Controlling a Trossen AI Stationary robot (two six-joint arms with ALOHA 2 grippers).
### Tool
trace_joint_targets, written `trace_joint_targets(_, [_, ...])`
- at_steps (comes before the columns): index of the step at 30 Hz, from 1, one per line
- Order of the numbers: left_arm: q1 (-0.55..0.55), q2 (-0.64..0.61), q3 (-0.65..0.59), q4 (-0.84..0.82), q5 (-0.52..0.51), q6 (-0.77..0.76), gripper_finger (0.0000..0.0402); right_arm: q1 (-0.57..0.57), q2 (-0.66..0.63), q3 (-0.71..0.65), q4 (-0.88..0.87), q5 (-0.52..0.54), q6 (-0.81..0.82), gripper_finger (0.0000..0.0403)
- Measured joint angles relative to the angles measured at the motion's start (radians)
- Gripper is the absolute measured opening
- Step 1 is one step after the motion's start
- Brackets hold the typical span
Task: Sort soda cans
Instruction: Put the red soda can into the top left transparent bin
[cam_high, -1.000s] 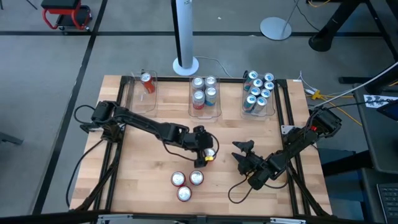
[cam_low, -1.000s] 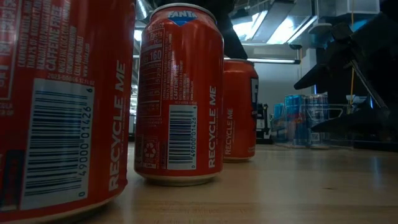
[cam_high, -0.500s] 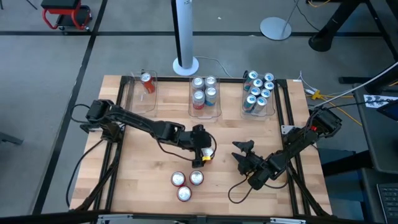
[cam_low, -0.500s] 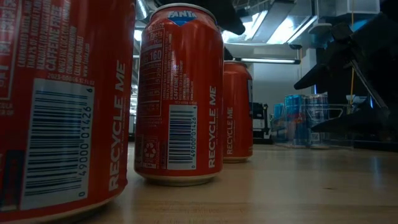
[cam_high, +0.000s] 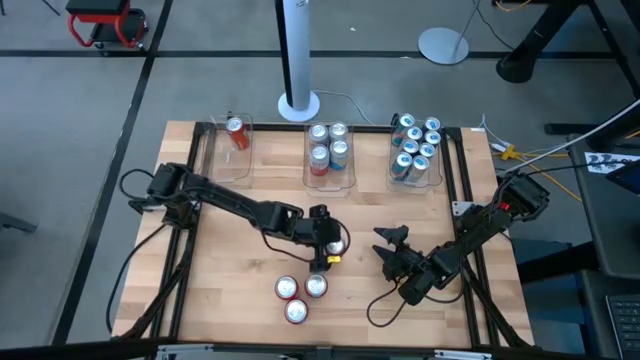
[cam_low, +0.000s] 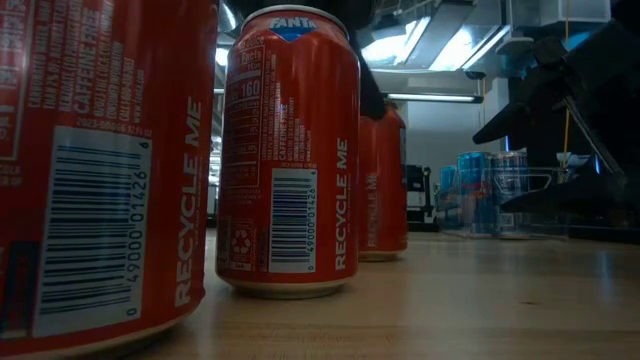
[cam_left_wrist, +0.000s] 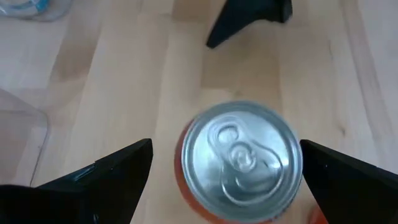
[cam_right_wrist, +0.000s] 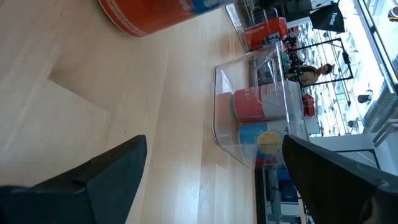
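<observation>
So, the wooden desk (cam_high: 230, 270) is the biggest thing here, with three clear bins lined up along its far edge: the left bin (cam_high: 230, 150) has a single red can (cam_high: 236, 128) in it, the middle bin (cam_high: 330, 165) has four red and blue cans (cam_high: 328, 146), and the right bin (cam_high: 415, 165) is packed with teal-blue cans (cam_high: 416, 144). Near the front edge there's a tight cluster of three red cans (cam_high: 300, 295) standing upright, close together. My left hand (cam_high: 328, 247) is out over the middle of the desk with its fingers spread wide, straddling one more upright orange-red can (cam_left_wrist: 239, 160), one finger on either side, not squeezing it as far as I can tell. My right hand (cam_high: 392, 246) sits well off to the right, released too, holding nothing.
</observation>
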Motion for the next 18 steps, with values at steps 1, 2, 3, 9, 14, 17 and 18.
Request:
trace_joint_targets(1, [0.003, 0.006, 0.000, 0.016, 0.000, 0.000, 0.0388, 0.000, 0.000, 0.000, 0.000, 0.000, 0.000, 0.0374])
trace_joint_targets(2, [0.003, 0.008, 0.000, 0.032, 0.001, 0.001, 0.0388, 0.000, 0.000, 0.000, 0.000, 0.000, 0.000, 0.0374])
trace_joint_targets(3, [0.003, 0.010, 0.000, 0.034, 0.001, 0.002, 0.0388, 0.000, 0.000, 0.000, 0.000, 0.000, 0.000, 0.0374])
trace_joint_targets(9, [0.002, 0.044, 0.000, 0.042, 0.005, 0.008, 0.0378, 0.000, 0.000, 0.000, -0.001, -0.001, -0.001, 0.0374])
trace_joint_targets(14, [0.002, 0.043, 0.000, 0.044, 0.005, 0.017, 0.0321, 0.000, 0.000, 0.000, 0.000, -0.006, -0.001, 0.0374])
trace_joint_targets(17, [0.001, 0.032, 0.000, 0.036, 0.006, 0.018, 0.0296, 0.000, 0.000, 0.000, -0.001, -0.006, -0.001, 0.0374])
trace_joint_targets(18, [0.001, 0.028, 0.000, 0.038, 0.005, 0.018, 0.0296, 0.000, 0.000, 0.000, 0.000, -0.006, -0.001, 0.0374])
